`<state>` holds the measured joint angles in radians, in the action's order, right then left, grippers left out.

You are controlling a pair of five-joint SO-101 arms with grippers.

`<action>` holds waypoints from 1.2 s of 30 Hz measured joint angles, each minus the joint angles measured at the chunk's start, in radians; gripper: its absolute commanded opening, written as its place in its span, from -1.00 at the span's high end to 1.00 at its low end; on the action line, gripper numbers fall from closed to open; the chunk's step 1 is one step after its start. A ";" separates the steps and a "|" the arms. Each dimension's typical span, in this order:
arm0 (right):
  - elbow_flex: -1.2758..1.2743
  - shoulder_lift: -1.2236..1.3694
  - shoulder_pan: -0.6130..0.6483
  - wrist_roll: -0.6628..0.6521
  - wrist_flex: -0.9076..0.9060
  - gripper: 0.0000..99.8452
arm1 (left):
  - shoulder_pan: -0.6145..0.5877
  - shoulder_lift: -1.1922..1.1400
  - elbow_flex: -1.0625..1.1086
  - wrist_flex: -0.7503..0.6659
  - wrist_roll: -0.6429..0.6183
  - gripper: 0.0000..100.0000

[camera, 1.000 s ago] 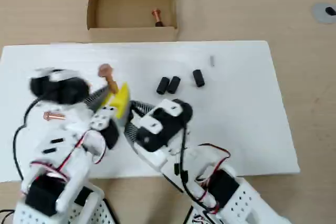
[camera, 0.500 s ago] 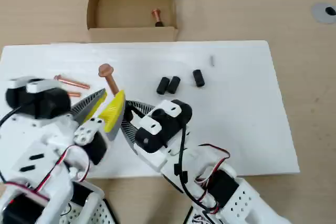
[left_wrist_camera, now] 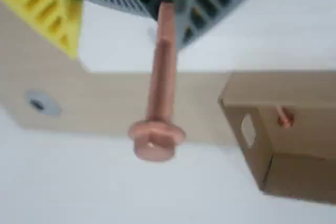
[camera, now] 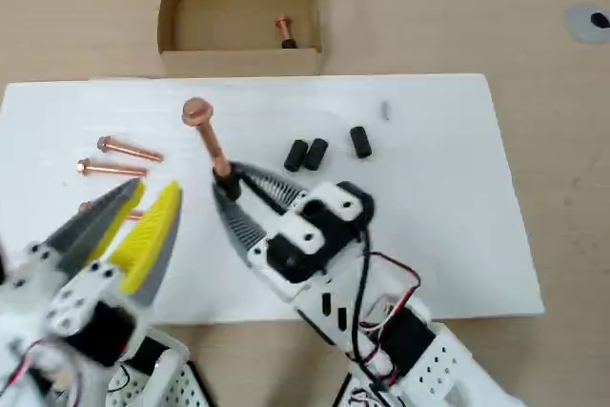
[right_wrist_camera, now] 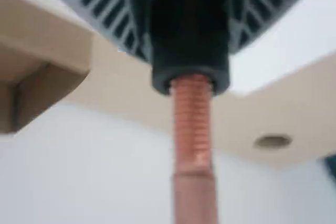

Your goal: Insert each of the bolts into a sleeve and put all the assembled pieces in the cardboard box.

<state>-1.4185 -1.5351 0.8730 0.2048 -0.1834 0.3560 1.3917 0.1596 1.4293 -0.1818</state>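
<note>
Copper bolt aloft over open white mat

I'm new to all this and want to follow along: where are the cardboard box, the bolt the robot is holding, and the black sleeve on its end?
cardboard box (camera: pixel 238 62), high view, on its front wall.
bolt (camera: pixel 210 145), high view, midway along its shaft.
sleeve (right_wrist_camera: pixel 190 30), right wrist view, on its black side.

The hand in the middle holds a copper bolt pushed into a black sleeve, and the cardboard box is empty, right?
Not quite: the high view shows one assembled piece already in the cardboard box. The right hand does hold the bolt in its sleeve.
</note>
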 measured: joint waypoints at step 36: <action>-0.038 0.000 -0.023 -0.043 0.086 0.98 | 0.060 -0.170 0.227 -0.080 -0.003 0.73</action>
<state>-1.4569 -1.5351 0.8500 0.1619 -0.0974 0.4158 1.2213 0.3867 1.3495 -0.1849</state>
